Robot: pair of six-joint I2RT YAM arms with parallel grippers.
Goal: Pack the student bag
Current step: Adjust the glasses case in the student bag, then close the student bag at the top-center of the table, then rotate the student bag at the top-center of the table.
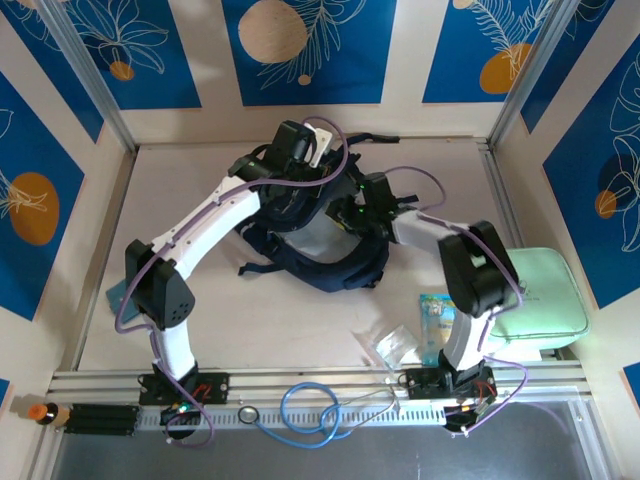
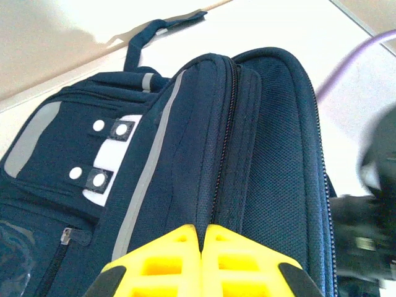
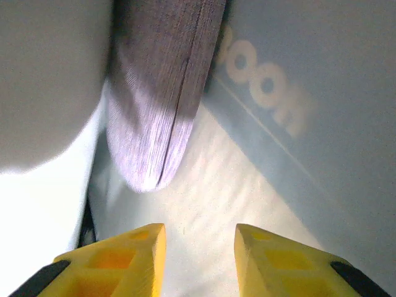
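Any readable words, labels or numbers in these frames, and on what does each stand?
"OOM": pale letters on a grey inner surface in the right wrist view; the start is cut off.
Print on the small blue and yellow packet on the table: too small to read.

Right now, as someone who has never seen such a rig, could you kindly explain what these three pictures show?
Two robot arms stand at a table's near edge. One picture looks down from above; the other two come from small cameras on the wrists. A navy backpack lies in the middle. The left gripper has its yellow fingers shut on the bag's top edge. The right gripper, fingers apart and empty, seems to be inside the bag, near a grey fabric thing. Also on the table: a mint green case, a clear wrapper, a small packet.
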